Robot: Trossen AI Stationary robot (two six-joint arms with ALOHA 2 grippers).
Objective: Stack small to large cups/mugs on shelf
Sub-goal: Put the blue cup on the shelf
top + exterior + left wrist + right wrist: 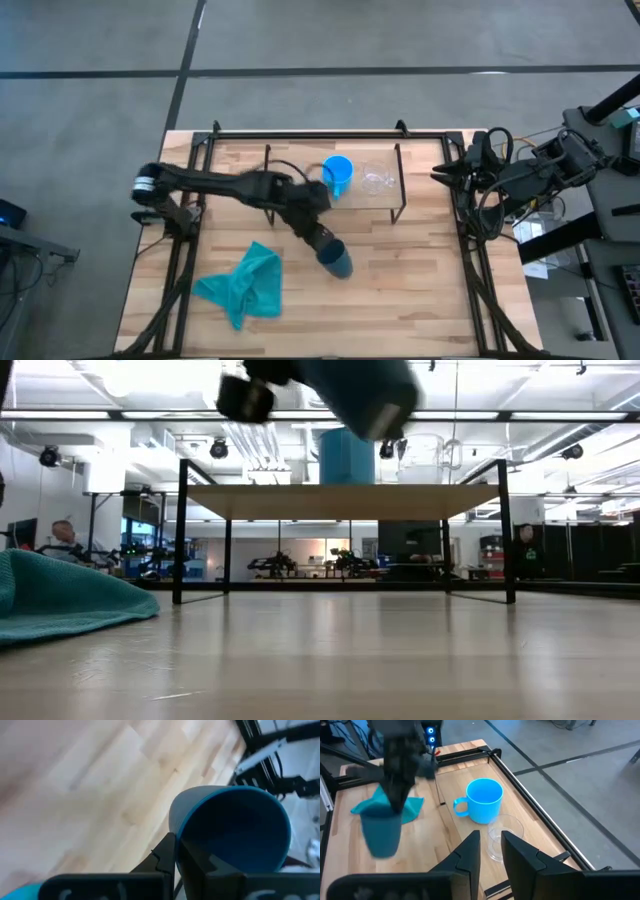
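Now my left gripper (322,243) has its fingers clamped on the teal cup (336,262), raised off the surface, the shelf (300,160) lying beyond it toward the blue mug (338,176); my right gripper (445,172) waits, fingers slightly parted.

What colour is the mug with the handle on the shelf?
Bright blue; the mug shows best in the right wrist view.

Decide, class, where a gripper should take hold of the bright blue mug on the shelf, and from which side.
Probably by the rim, from above. The blue mug stands upright and open-topped on the shelf, so one finger can go inside the wall. Choose the side away from the clear glass close beside it; the handle also points away.
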